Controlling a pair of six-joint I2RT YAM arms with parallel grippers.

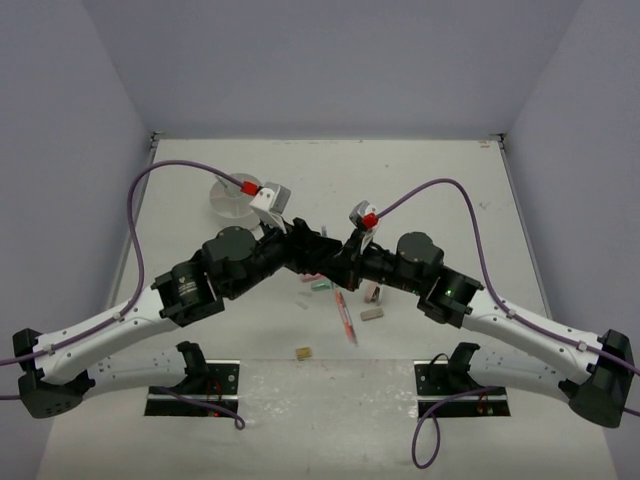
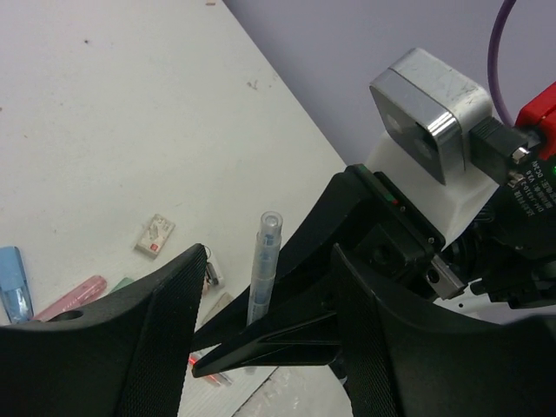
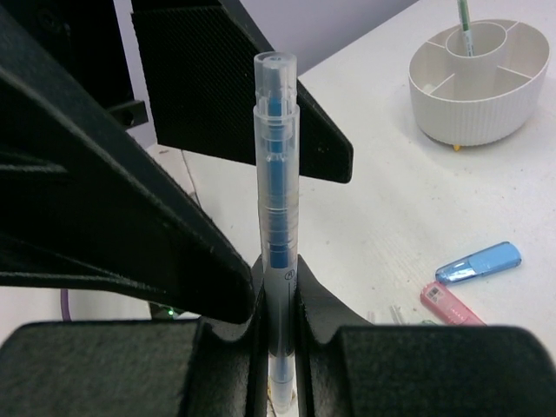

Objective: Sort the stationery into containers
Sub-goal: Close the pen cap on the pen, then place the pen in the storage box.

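My right gripper point(image 3: 278, 300) is shut on a clear pen with a blue core point(image 3: 277, 200) and holds it upright above the table. My left gripper point(image 2: 261, 347) is open, and its fingers point(image 2: 143, 347) stand wide on either side of that pen point(image 2: 263, 269) and of the right gripper's finger. The two grippers meet at the table's middle point(image 1: 322, 255). The round white tub point(image 3: 479, 80) stands at the far left, with a green pen point(image 3: 466, 16) in its centre cup; in the top view point(image 1: 228, 200) the left wrist partly hides it. A blue clip point(image 3: 478, 262) and a pink clip point(image 3: 452, 304) lie on the table.
A red pen point(image 1: 345, 315), a grey eraser point(image 1: 372, 313), a tan eraser point(image 1: 302, 352) and a green clip point(image 1: 320, 285) lie in front of the grippers. A white eraser with a red mark point(image 2: 155, 236) lies nearby. Purple cables arc over both arms.
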